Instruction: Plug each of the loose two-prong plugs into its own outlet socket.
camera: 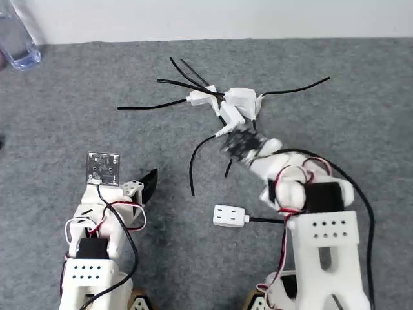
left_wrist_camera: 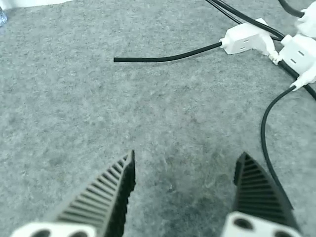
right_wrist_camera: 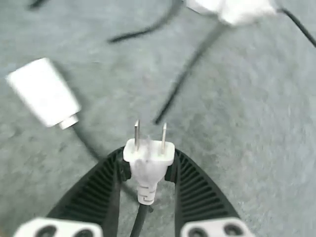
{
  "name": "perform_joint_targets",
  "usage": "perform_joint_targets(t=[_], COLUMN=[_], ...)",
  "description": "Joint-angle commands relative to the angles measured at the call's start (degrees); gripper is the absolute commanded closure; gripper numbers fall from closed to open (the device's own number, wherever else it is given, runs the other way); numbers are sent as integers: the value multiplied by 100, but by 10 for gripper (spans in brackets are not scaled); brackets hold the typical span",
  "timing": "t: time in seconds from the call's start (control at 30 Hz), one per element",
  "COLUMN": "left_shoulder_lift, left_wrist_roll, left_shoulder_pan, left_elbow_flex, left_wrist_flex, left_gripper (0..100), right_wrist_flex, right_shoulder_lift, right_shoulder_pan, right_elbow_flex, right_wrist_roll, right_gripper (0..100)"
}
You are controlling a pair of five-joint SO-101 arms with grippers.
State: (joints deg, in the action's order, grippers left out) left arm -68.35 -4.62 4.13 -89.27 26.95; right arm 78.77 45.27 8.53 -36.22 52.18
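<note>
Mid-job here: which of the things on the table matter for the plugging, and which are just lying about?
For the job: plug clamped in the right claw; lone white socket block beside that arm; tangle of white plugs and sockets with black cords farther out; open left claw.
Lying about: clear container at the far corner; grey mat underneath.

A grey, short-piled, carpet-like table covering (camera: pixel 77 116) carries everything. Near the middle, a little to the right, a white rectangular plastic outlet socket block (camera: pixel 230 216) lies flat, with a black cord running right from it. At the far middle a cluster of white plastic sockets and plugs (camera: pixel 235 102) lies bunched together. Thin black cords (camera: pixel 148 106) fan out from it to the left, to the right and towards the near side. A clear plastic bottle (camera: pixel 16 45) stands in the far left corner.
</note>
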Motion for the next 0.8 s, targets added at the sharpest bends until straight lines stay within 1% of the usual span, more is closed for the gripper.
perform_joint_targets(t=[0.0, 0.07, 0.17, 0.27, 0.37, 0.4, 0.47, 0.57, 0.67, 0.7, 0.73, 0.77], left_shoulder_lift=[-62, -62, -62, -70, -70, -70, -70, -70, -70, -70, -70, -70], left_wrist_roll=[26, 0, -158, -615, -1248, -1354, -1275, -800, -343, -334, -501, -888], left_shoulder_pan=[-79, -88, -202, -501, -695, -738, -914, -1169, -1644, -1802, -1899, -1908], left_elbow_flex=[242, 242, 242, 347, 576, 629, 681, 479, 198, 136, 127, 127], left_wrist_flex=[-299, -510, -835, -870, -712, -712, -703, -695, -695, -721, -870, -1169], left_gripper=[695, 695, 695, 695, 695, 695, 695, 695, 695, 695, 695, 696], right_wrist_flex=[444, 585, 664, 593, 356, 295, 180, 57, -198, -303, -418, -532], right_shoulder_lift=[127, 127, 136, 189, 198, 198, 198, 198, 268, 347, 462, 611], right_shoulder_pan=[567, 910, 1209, 1270, 1218, 1191, 1156, 1130, 1121, 1121, 1121, 1121], right_elbow_flex=[545, 580, 554, 580, 633, 633, 615, 580, 316, 185, 44, -114], right_wrist_roll=[422, 598, 844, 941, 774, 695, 554, 264, 26, 0, -44, -123], right_gripper=[991, 991, 991, 991, 991, 991, 991, 991, 991, 991, 991, 991])
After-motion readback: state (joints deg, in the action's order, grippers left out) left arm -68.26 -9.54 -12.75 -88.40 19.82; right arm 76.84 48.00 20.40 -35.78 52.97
